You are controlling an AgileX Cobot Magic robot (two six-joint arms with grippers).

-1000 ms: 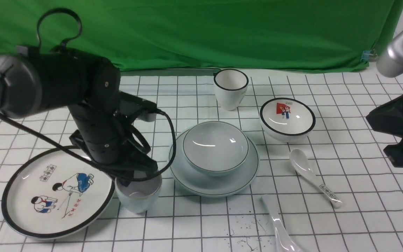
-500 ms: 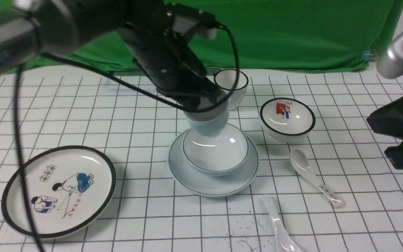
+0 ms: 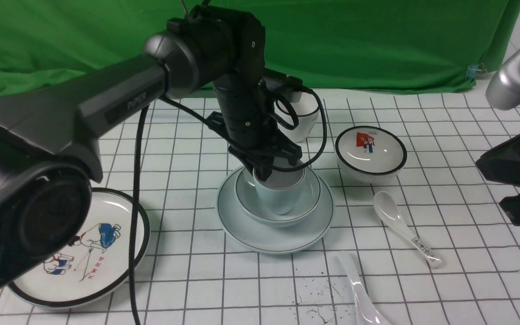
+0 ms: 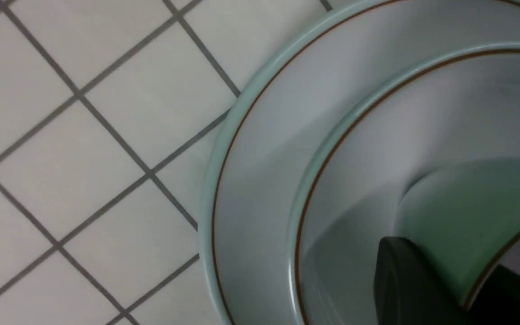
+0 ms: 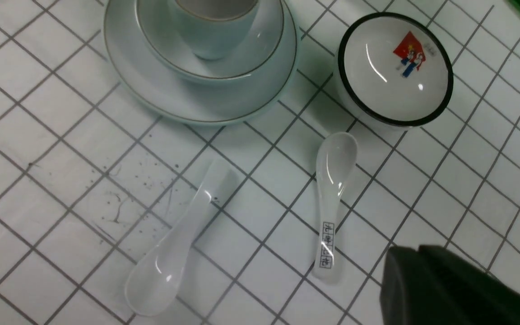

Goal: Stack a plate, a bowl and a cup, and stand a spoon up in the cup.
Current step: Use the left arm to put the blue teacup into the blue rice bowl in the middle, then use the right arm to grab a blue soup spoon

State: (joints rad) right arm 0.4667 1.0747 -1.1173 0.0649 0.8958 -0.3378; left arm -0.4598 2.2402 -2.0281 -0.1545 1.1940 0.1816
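One cup [image 3: 280, 194] in bowl [image 3: 246, 194], left end effector [image 3: 279, 169] clamped on its wall; best seated level before release.

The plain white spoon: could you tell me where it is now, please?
In the front view, the plain spoon lies on the gridded tabletop, nearer the camera than the plate and left of the printed spoon.

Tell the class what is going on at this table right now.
The robot's left gripper grips the pale bluish cup by its rim, inside the matching bowl, which sits on the matching plate. The cup has not been let go. The plain white spoon lies on the table, not yet in the cup, and the right gripper is off to the side, holding nothing in view.
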